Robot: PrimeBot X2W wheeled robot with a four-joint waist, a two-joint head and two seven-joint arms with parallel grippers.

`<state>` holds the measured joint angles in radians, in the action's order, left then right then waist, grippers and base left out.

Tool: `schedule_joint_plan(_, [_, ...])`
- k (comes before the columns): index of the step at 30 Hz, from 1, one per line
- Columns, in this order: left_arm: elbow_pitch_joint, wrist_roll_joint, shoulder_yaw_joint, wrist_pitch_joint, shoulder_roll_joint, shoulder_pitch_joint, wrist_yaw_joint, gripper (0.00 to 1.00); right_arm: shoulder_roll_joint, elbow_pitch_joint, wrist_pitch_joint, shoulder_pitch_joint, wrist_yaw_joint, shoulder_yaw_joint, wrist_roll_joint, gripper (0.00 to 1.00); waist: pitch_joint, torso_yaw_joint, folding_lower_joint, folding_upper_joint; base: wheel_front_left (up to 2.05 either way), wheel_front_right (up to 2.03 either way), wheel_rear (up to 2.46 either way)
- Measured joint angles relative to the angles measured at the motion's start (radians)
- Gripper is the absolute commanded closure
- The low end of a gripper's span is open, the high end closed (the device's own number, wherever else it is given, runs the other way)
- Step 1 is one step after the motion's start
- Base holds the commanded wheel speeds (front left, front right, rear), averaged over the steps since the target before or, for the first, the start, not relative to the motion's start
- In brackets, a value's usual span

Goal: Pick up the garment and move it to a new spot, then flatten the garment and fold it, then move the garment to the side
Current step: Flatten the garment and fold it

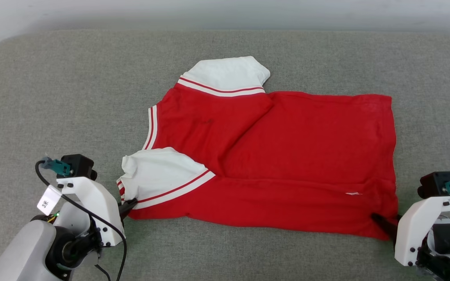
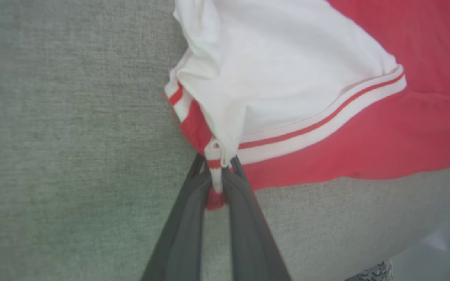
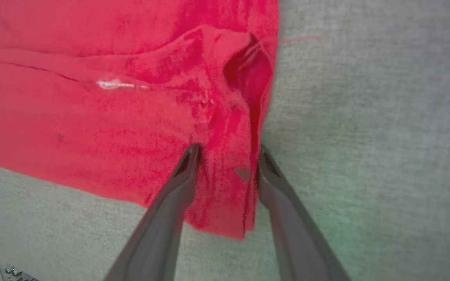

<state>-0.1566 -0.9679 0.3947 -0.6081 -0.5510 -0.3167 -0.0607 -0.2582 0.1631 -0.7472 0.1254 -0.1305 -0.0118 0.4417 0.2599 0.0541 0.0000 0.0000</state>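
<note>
The garment [image 1: 287, 148] lies spread on the grey padded surface, red body to the right, white sleeves with red-white trim to the left, no lettering showing. My left gripper [image 1: 129, 205] is at its near left corner. In the left wrist view this left gripper [image 2: 217, 168] is shut on the striped trim below the white sleeve of the garment [image 2: 365, 148]. My right gripper [image 1: 381, 222] is at the near right hem corner. In the right wrist view the right gripper [image 3: 229, 156] stands open, its two fingers on either side of a bunched fold of the garment [image 3: 92, 117].
The grey padded surface [image 1: 72, 97] stretches wide on all sides of the shirt, with a rounded far left corner. A pale wall [image 1: 209, 11] runs behind it. In the left wrist view the surface's near edge and pale floor [image 2: 436, 249] show at the lower right.
</note>
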Motion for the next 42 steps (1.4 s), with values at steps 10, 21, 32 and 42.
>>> schedule_joint_plan(10, [-0.002, 0.004, -0.001, 0.025, -0.002, 0.017, 0.004, 1.0, -0.021, 0.004, 0.048, 0.029, -0.001, -0.013, 0.022, 1.0, -0.029, -0.006, 0.0001, 0.0, 0.0, 0.0, 0.0])
schedule_joint_plan(21, [0.075, 0.009, -0.01, 0.065, -0.036, 0.152, -0.027, 1.0, -0.037, -0.044, 0.072, -0.008, -0.001, -0.027, 0.026, 1.0, -0.15, -0.014, 0.0, 0.0001, 0.0, 0.0, 0.0])
schedule_joint_plan(32, [0.182, -0.025, -0.032, 0.064, -0.072, 0.36, -0.112, 1.0, -0.018, -0.142, 0.005, -0.194, -0.001, 0.005, 0.05, 1.0, -0.259, -0.003, -0.0001, 0.0001, 0.0, 0.0, 0.0])
schedule_joint_plan(42, [0.134, -0.054, -0.043, 0.125, -0.023, 0.418, -0.114, 0.74, 0.056, -0.143, 0.036, -0.312, -0.001, 0.049, 0.015, 0.0, -0.252, -0.006, 0.0, 0.0001, 0.0, 0.0, 0.0])
